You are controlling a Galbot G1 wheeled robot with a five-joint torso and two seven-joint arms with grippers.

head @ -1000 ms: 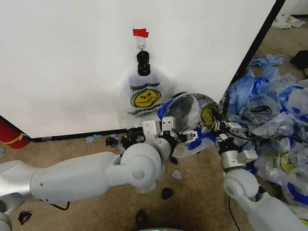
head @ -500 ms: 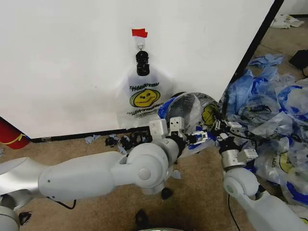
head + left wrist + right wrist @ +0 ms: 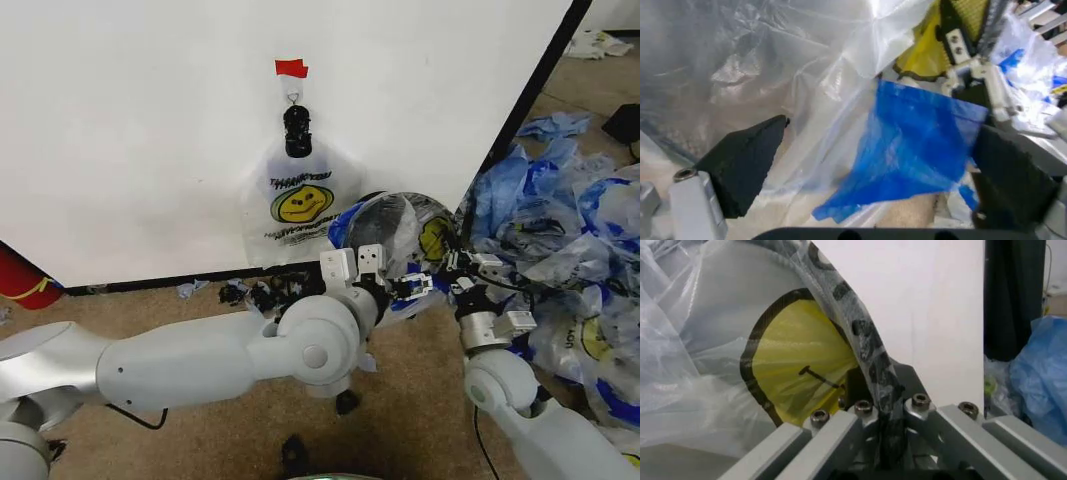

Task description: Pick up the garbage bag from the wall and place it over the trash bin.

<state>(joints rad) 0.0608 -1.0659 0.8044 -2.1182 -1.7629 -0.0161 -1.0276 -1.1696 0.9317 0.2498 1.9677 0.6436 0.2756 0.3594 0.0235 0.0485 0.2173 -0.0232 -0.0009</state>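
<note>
Two bags matter here: one hangs on the wall [image 3: 140, 120] from a black clip [image 3: 297, 130] under red tape [image 3: 291, 68], smiley print facing out, untouched. The other, the garbage bag [image 3: 395, 225] I'm working, is spread over the trash bin [image 3: 372, 198] at the wall's base, next to the heap of bluish bags [image 3: 560, 230] on my right. So pickup looks done and draping is mostly there; what's left, I'd guess, is seating the rim evenly and letting go.

My left arm reaches across the front, left gripper [image 3: 415, 285] at the near edge of the bin. In its wrist view the black pads [image 3: 747, 160] stand apart with a blue handle [image 3: 920, 145] and clear film hanging between them, not pinched, so jaws apart, nothing clamped.

My right gripper [image 3: 462, 268] is at the bin's right edge, fingers closed on a fold of the garbage bag; the right wrist view shows film with black print nipped between them, the yellow face beside it.

Small black scraps [image 3: 346, 402] litter the carpet near me.
</note>
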